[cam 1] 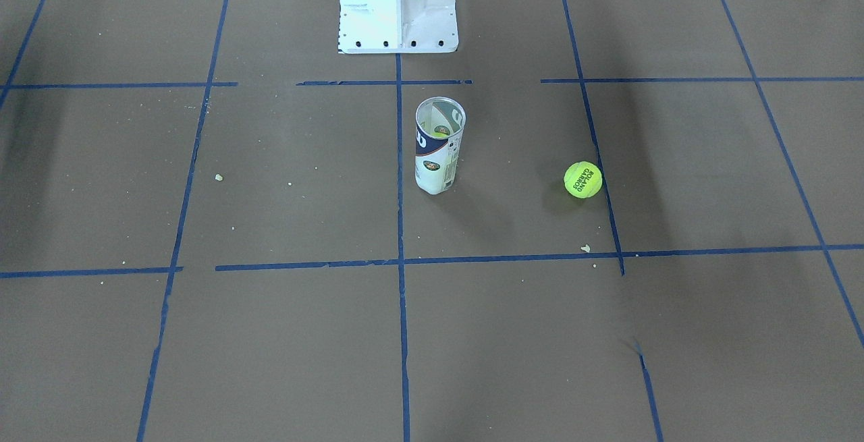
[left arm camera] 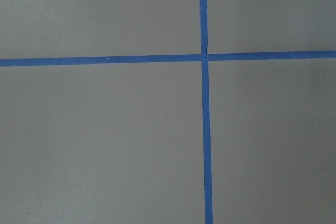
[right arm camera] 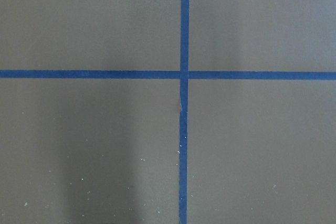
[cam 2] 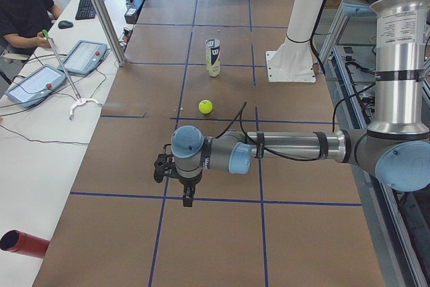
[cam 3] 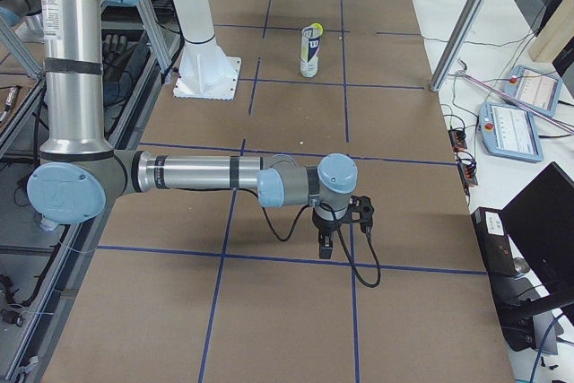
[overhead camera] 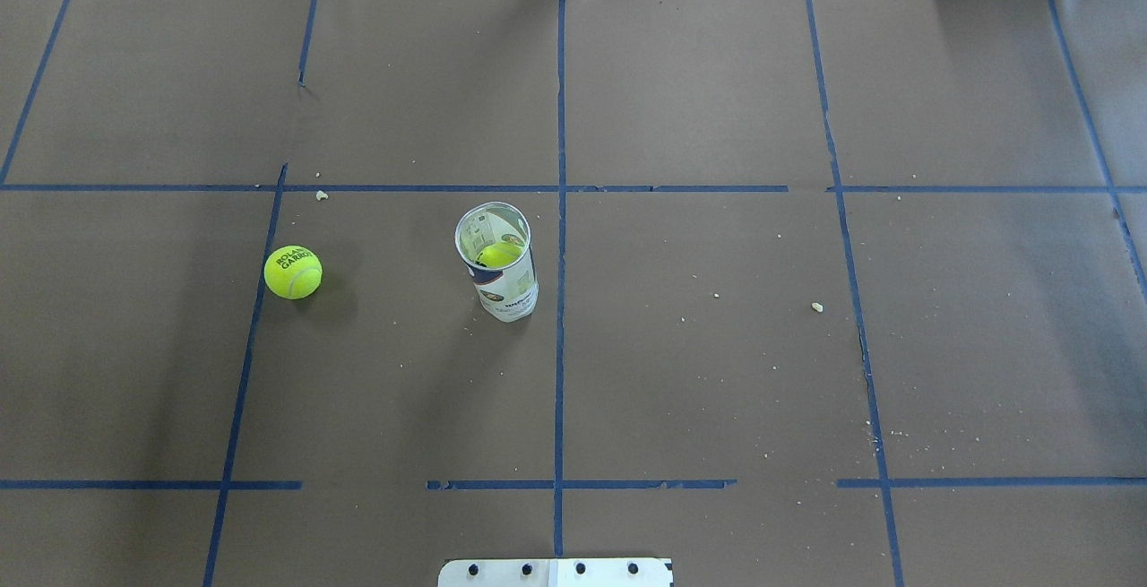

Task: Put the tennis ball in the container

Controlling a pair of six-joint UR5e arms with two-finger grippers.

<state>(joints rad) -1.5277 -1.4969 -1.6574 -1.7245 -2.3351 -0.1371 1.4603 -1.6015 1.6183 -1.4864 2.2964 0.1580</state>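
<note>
The tennis ball (overhead camera: pixel 293 271) lies loose on the brown table, on the robot's left of the container (overhead camera: pixel 497 263), about two ball widths away; its dark lettering (cam 1: pixel 582 179) faces up. The container stands upright and open-topped, with a second yellow-green ball (overhead camera: pixel 498 254) inside it. My left gripper (cam 2: pixel 187 199) hangs over the table's left end, well short of the ball (cam 2: pixel 205 106). My right gripper (cam 3: pixel 325 248) hangs over the right end, far from the container (cam 3: pixel 311 51). Both point down, and I cannot tell whether they are open or shut. Both wrist views show only tape lines.
The white pedestal base (cam 1: pixel 398 7) stands behind the container on the robot's side. Blue tape lines (overhead camera: pixel 560 300) grid the brown surface. An operator (cam 2: pixel 23 11) sits at a side desk with teach pendants (cam 2: pixel 84 55). A red cylinder (cam 2: pixel 23 243) lies on that desk.
</note>
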